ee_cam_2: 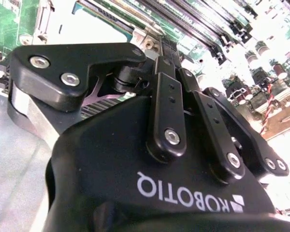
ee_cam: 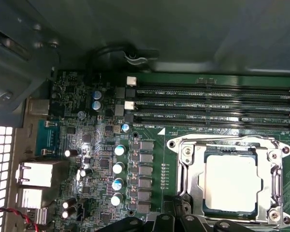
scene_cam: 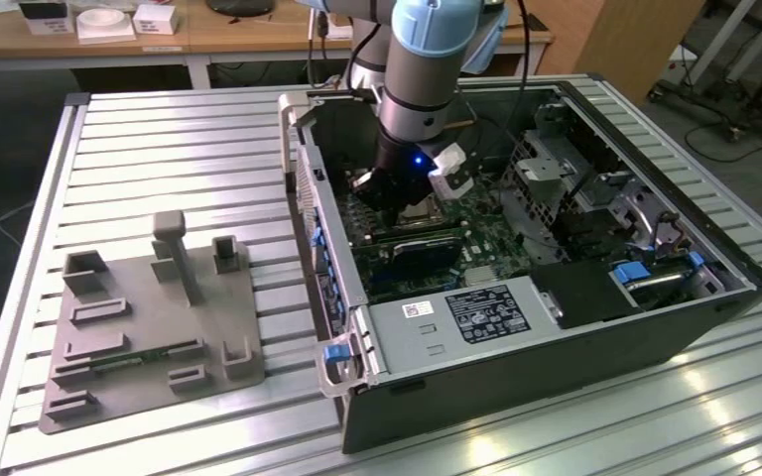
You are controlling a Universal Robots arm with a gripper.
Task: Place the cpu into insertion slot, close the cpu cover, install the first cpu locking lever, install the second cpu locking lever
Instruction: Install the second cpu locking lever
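- Sitting in the slot (ee_cam: 230,183) already, the cpu (ee_cam: 230,182) shows through the cover (ee_cam: 193,181), which looks lowered.
- Levers: latched or not, I cannot tell.
- Gripper (scene_cam: 401,188) hangs just above the socket; its fingers are shut on nothing.

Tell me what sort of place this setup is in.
Probably a lab or workshop test bench. An open computer case lies on a slatted aluminium table, beside a grey fixture plate. Behind it stands a wooden desk, with cables trailing on the floor.
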